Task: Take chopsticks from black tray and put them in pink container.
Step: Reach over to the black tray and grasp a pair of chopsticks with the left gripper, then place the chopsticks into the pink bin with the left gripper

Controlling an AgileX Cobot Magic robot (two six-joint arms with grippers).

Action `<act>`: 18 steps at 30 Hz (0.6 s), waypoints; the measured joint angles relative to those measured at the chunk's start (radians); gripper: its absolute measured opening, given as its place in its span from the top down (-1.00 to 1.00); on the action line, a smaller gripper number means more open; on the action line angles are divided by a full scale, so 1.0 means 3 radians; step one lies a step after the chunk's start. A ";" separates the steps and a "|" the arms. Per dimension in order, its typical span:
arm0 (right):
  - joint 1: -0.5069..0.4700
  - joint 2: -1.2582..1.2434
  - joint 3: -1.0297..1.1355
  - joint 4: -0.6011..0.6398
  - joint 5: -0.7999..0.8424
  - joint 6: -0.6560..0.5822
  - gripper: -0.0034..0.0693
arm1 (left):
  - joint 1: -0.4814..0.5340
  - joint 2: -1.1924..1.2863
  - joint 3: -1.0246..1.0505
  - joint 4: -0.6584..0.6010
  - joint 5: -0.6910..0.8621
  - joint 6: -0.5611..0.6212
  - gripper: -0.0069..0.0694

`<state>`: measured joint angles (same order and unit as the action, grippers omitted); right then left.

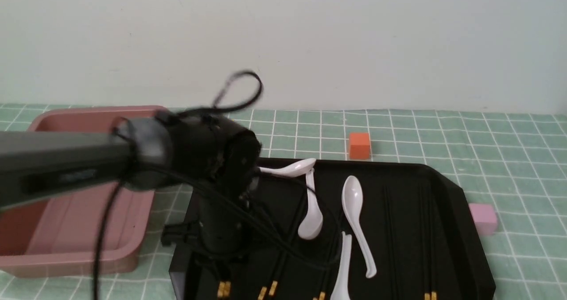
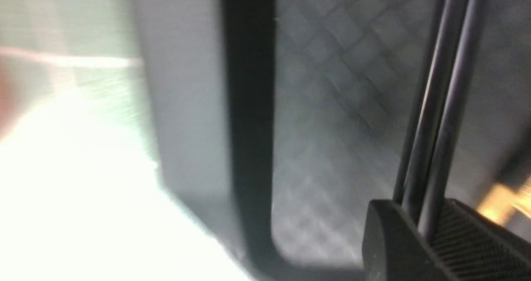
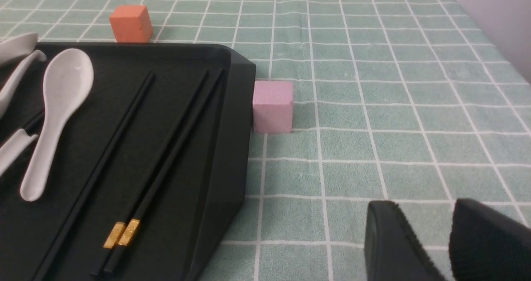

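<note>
The black tray (image 1: 456, 229) holds several pairs of black chopsticks with gold bands (image 1: 429, 296) and white spoons. My left gripper (image 2: 423, 227) is down over the tray's left part (image 1: 215, 247), shut on a pair of chopsticks (image 2: 433, 119) that run out from between its ribbed pads. Blur hides whether the pair is off the tray floor. The pink container (image 1: 75, 113) stands left of the tray, partly behind my left arm. Another pair (image 3: 166, 148) lies along the tray's right rim (image 3: 232, 148). My right gripper (image 3: 427, 235) is open over the cloth, right of the tray, with nothing in it.
White soup spoons (image 1: 354, 202) (image 3: 58, 106) lie in the tray's middle. An orange cube (image 1: 359, 146) (image 3: 130, 23) sits behind the tray, and a small pale pink cube (image 1: 483, 218) (image 3: 272, 106) touches its right side. A green checked cloth (image 3: 394, 106) covers the table.
</note>
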<state>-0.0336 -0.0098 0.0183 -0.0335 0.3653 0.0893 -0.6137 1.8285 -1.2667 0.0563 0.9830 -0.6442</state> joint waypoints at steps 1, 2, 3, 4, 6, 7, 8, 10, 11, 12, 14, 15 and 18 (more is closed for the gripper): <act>0.0000 0.0000 0.0000 0.0000 0.0000 0.0000 0.25 | 0.0033 -0.0254 0.0000 0.0027 0.0044 0.0000 0.50; 0.0000 0.0000 0.0000 0.0000 0.0000 0.0000 0.25 | 0.0057 -0.0366 0.0000 0.0036 0.0066 0.0000 0.50; 0.0000 0.0000 0.0000 0.0000 0.0000 0.0000 0.25 | 0.0110 -0.0515 0.0000 0.0035 0.0093 0.0007 0.50; 0.0000 0.0000 0.0000 0.0000 0.0000 0.0000 0.25 | 0.0213 -0.0688 0.0000 0.0035 0.0135 0.0030 0.50; 0.0000 0.0000 0.0000 0.0000 0.0000 0.0000 0.25 | 0.0614 -0.0999 0.0000 0.0082 0.0239 0.0131 0.50; 0.0000 0.0000 0.0000 0.0000 0.0000 0.0000 0.25 | 0.0745 -0.1082 0.0000 0.0107 0.0260 0.0169 0.50; 0.0000 0.0000 0.0000 0.0000 0.0000 0.0000 0.25 | 0.1023 -0.1166 0.0000 0.0130 0.0302 0.0254 0.50; 0.0000 0.0000 0.0000 0.0000 0.0000 0.0000 0.25 | 0.1307 -0.1207 0.0000 0.0150 0.0334 0.0351 0.50; 0.0000 0.0000 0.0000 0.0000 0.0000 0.0003 0.25 | 0.1664 -0.1215 0.0027 0.0166 0.0312 0.0475 0.50; 0.0000 0.0000 0.0000 0.0000 0.0000 0.0003 0.25 | 0.1821 -0.1201 0.0059 0.0161 0.0265 0.0532 0.50; 0.0000 0.0000 0.0000 0.0000 0.0000 0.0003 0.25 | 0.2105 -0.1135 0.0153 0.0099 0.0115 0.0649 0.50; 0.0000 0.0000 0.0000 0.0000 0.0000 0.0003 0.25 | 0.2219 -0.1077 0.0204 0.0051 0.0007 0.0708 0.50; 0.0000 0.0000 0.0000 0.0000 0.0000 0.0003 0.25 | 0.2382 -0.0832 0.0300 -0.0062 -0.0304 0.0929 0.50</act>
<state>-0.0336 -0.0098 0.0183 -0.0335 0.3653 0.0902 0.1008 1.5789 -1.1768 0.0376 0.8920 -0.3655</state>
